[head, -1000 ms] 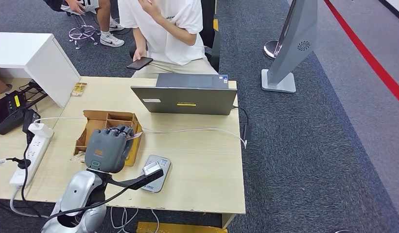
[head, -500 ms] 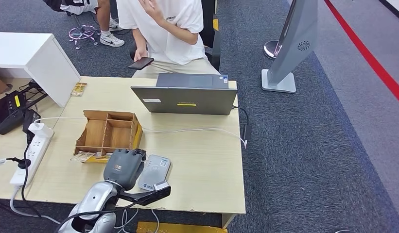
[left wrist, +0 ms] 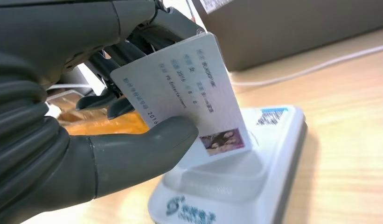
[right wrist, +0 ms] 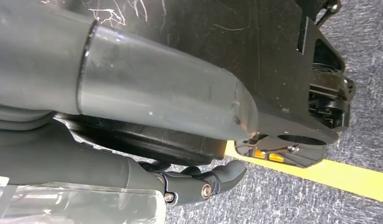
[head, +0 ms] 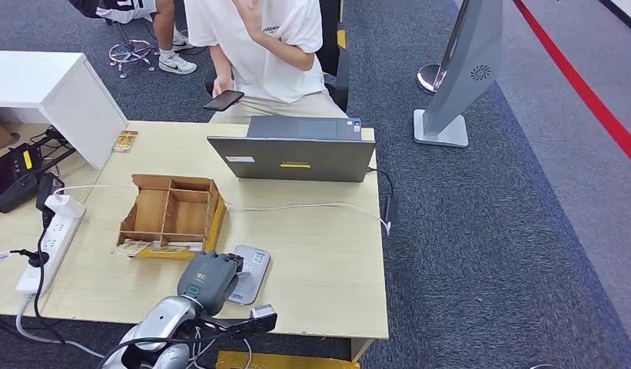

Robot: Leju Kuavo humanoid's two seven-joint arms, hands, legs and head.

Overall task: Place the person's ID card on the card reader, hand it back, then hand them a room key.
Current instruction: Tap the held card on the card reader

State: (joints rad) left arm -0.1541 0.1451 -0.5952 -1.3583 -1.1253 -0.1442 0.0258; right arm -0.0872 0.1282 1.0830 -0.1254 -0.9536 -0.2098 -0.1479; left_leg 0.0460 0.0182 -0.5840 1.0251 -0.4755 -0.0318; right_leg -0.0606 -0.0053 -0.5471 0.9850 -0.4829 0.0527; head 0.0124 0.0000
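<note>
Card: As the robot's dark grey left hand (left wrist: 63, 140) hovered over the reader, thumb and fingers (left wrist: 133, 51) pinched the pale printed plastic ID card (left wrist: 184, 93), tilted, its lower edge just above the cradle.
Reader: The small white-grey card reader (head: 250, 273) sat near the front edge of the light wooden tabletop (head: 327, 254), just beside the brown wooden compartment box (head: 174, 211).
Why: Judging by the tilt, the card was angled to slide down onto the pad.
Person: The person in a white T-shirt (head: 258, 38) sat behind the grey laptop (head: 297, 154).
Hidden: Contact with the reader was unclear; the right hand (right wrist: 198, 184) hung by the floor, its grip empty.
</note>
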